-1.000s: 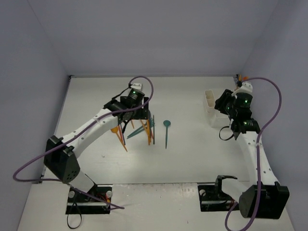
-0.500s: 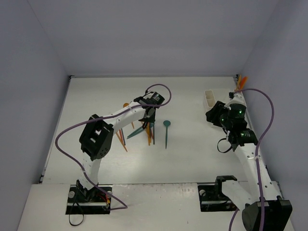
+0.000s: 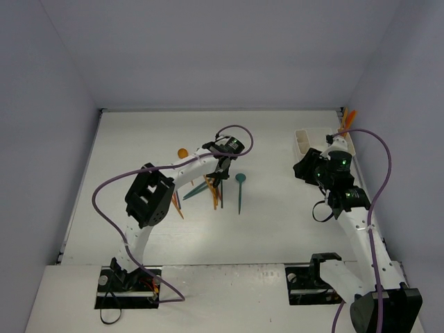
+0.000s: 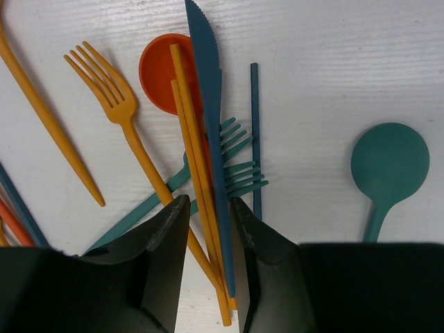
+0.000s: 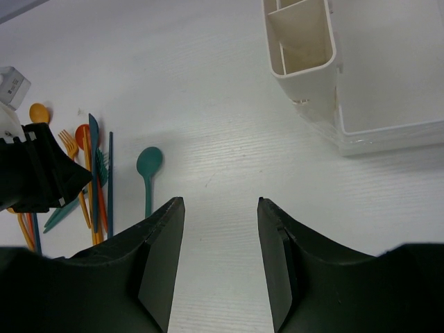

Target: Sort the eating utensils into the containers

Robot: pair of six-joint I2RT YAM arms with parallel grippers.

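Observation:
Several orange, red-orange and teal utensils lie in a pile (image 3: 208, 191) mid-table. My left gripper (image 4: 208, 208) is low over it, open; its jaws straddle a dark teal knife (image 4: 208, 104) and two orange handles (image 4: 191, 146). An orange fork (image 4: 114, 97), a red-orange spoon (image 4: 158, 69) and teal forks (image 4: 239, 173) lie beside them. A teal spoon (image 4: 388, 163) lies apart to the right (image 3: 240, 182). The white compartment holder (image 5: 302, 41) stands at the back right (image 3: 303, 142). My right gripper (image 5: 218, 208) is open and empty over bare table, in front of the holder.
A shallow white tray (image 5: 388, 125) sits against the holder's right side. An orange spoon (image 3: 182, 152) lies left of the pile. An orange object (image 3: 349, 118) sticks up at the back right corner. Walls close the table on three sides.
My left arm has swung right and come down over the pile's right side. My right gripper has shifted a little left and toward the front, away from the holder.

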